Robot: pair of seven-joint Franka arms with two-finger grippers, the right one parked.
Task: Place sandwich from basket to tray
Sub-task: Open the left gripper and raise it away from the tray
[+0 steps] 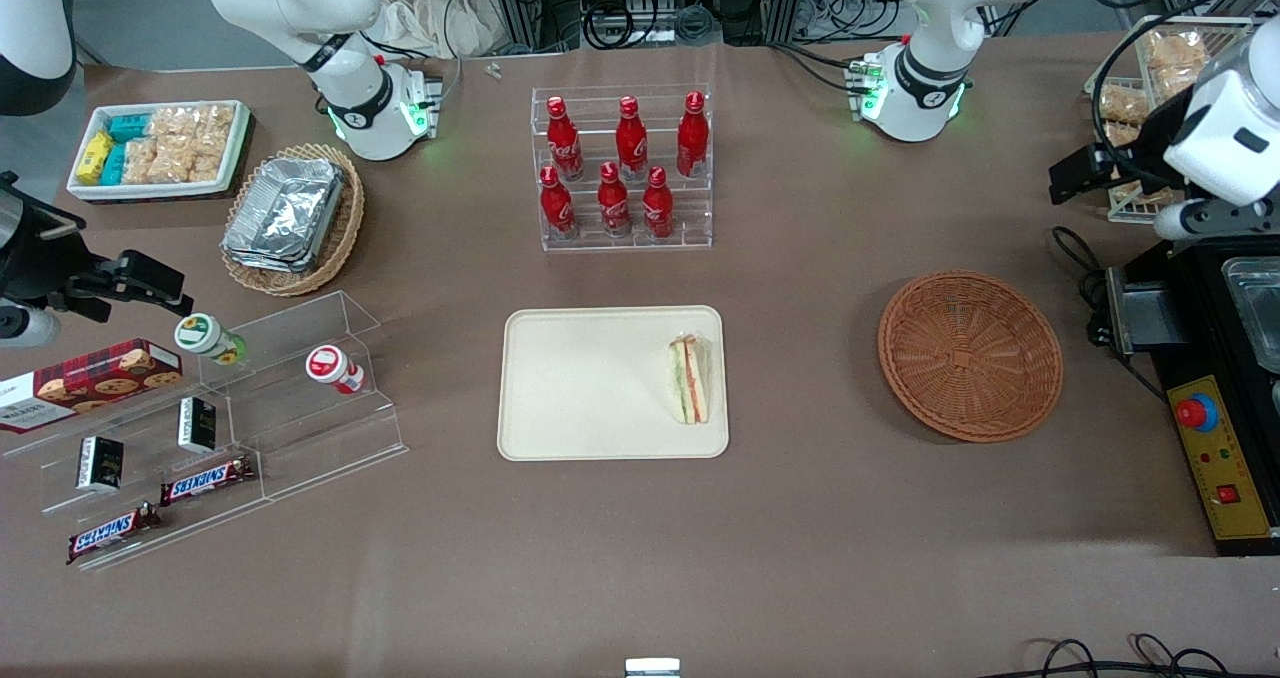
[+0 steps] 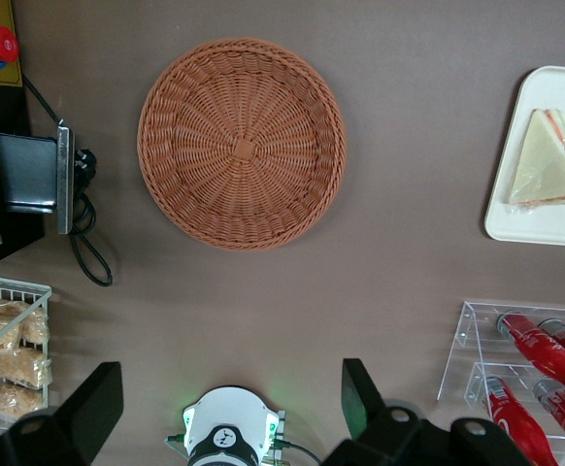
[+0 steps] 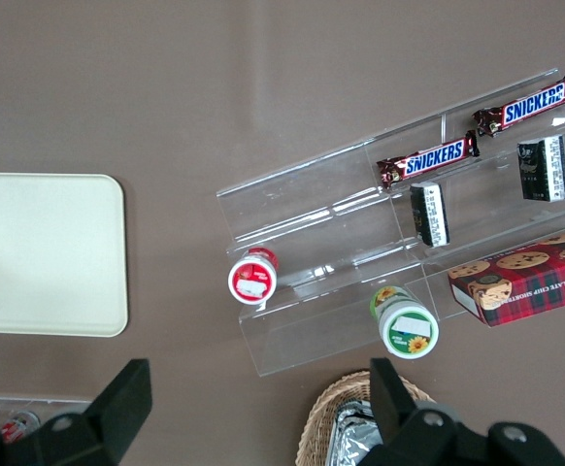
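The sandwich [image 1: 688,379] [image 2: 551,160] stands on its edge on the cream tray [image 1: 590,388] [image 2: 547,221], close to the tray edge that faces the basket. The round reddish-brown wicker basket [image 1: 970,355] [image 2: 242,144] stands on the table with nothing in it, toward the working arm's end. My gripper [image 1: 1072,176] [image 2: 226,403] hangs high above the table at that end, farther from the front camera than the basket and well apart from it. It is open, its black fingers [image 2: 360,396] spread wide with nothing between them.
A clear rack of red bottles [image 1: 625,168] stands farther from the camera than the tray. A black box with a red stop button [image 1: 1215,453] and a wire rack of snacks [image 1: 1160,68] sit at the working arm's end. A clear shelf of snacks [image 1: 200,428] lies toward the parked arm's end.
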